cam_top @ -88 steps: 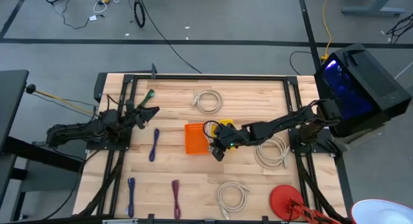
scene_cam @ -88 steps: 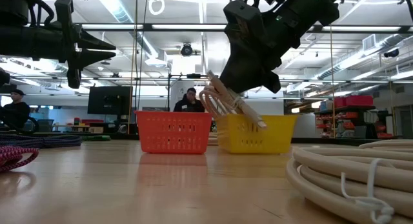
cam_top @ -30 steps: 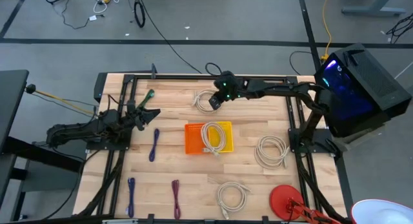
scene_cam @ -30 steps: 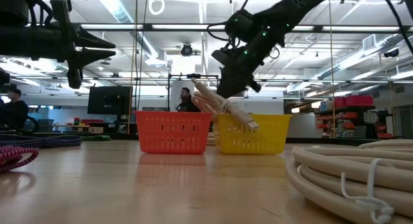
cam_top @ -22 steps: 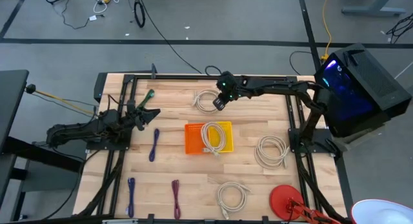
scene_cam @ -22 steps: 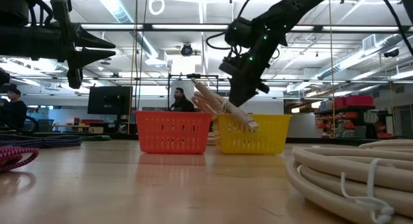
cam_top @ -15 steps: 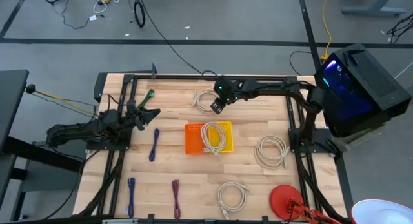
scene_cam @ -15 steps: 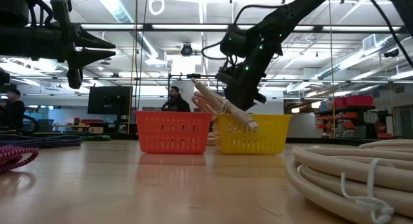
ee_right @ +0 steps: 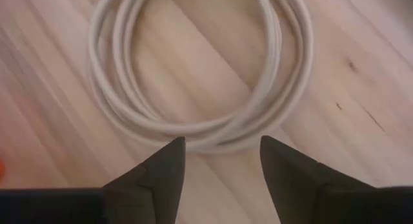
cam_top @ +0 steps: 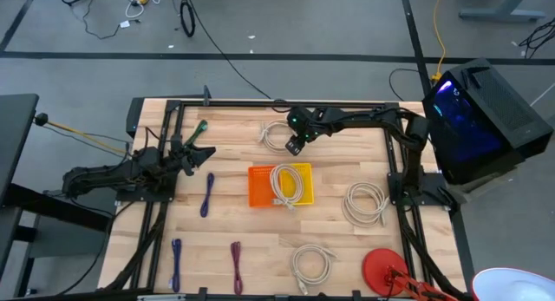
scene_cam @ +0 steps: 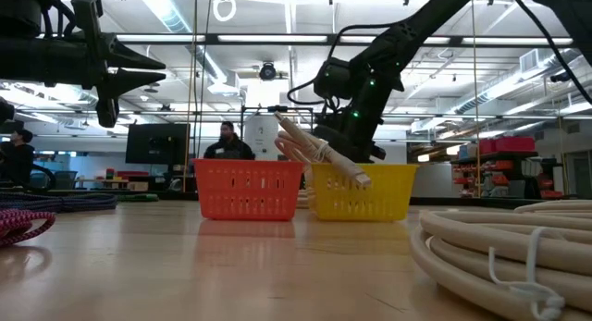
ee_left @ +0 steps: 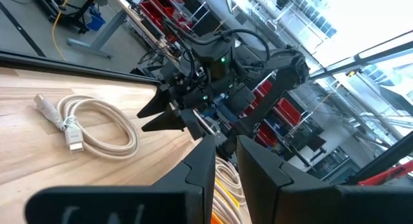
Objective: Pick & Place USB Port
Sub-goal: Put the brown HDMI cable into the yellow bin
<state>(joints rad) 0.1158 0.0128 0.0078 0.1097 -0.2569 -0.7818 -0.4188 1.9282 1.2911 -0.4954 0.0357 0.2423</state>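
Observation:
A white coiled USB cable [cam_top: 277, 136] lies flat on the far middle of the table; it also shows in the right wrist view [ee_right: 116, 101] and the left wrist view [ee_left: 97, 124]. My right gripper [cam_top: 294, 147] hovers open just above the coil's right part, fingers pointing down at the coil's edge [ee_right: 222, 153] and touching nothing. Another white cable [cam_top: 284, 186] rests across the orange basket [cam_top: 259, 186] and the yellow basket [cam_top: 303, 173]. My left gripper [cam_top: 205, 151] waits open at the table's left side, raised above it [scene_cam: 139, 69].
More white coils lie at the right [cam_top: 366, 203] and near middle [cam_top: 310, 265]. Purple cables lie at left [cam_top: 207, 195] and near left [cam_top: 176, 258], [cam_top: 236, 262]. A red object [cam_top: 381, 268] sits at the near right corner. People stand in the room beyond the table [scene_cam: 227, 145].
My right gripper has come down toward the white coil at the far middle, moving toward the far edge, with its fingers still apart. A person in the room behind has walked leftward.

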